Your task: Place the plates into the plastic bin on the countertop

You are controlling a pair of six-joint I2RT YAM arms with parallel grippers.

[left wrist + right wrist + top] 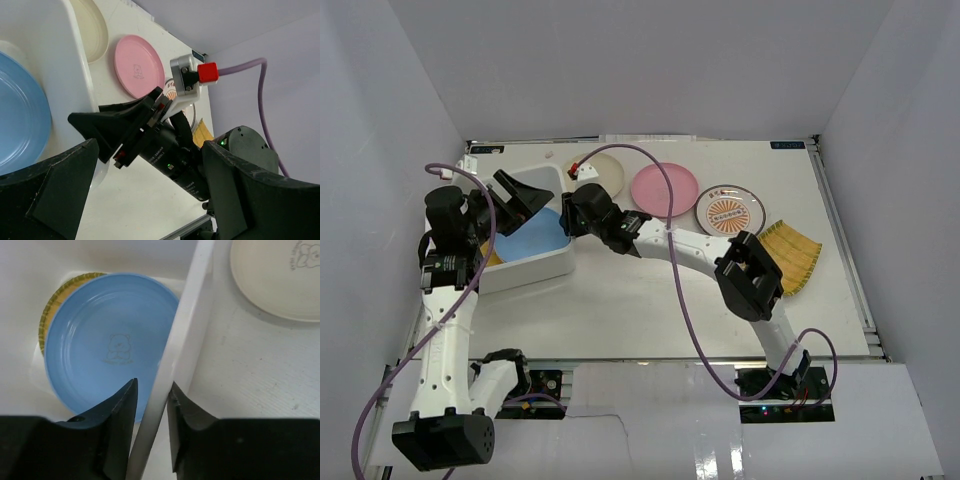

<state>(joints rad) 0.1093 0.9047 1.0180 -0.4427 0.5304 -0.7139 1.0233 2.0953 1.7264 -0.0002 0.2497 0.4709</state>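
The white plastic bin [535, 272] stands at the left of the countertop [650, 310]. Inside it a blue plate [110, 340] lies on a yellow woven plate [55, 300]. My right gripper [152, 385] straddles the bin's right wall [190, 310], jaws closing on it from both sides. My left gripper [525, 195] hovers open over the bin's far end, holding nothing. On the countertop lie a cream plate [610, 170], a pink plate [665, 190], a white orange-patterned plate [730, 212] and another yellow woven plate [792, 255].
The right arm's forearm [690, 250] stretches across the middle of the countertop, its purple cable [670, 230] looping above it. Metal rails [845, 250] edge the surface, and white walls enclose the back and sides.
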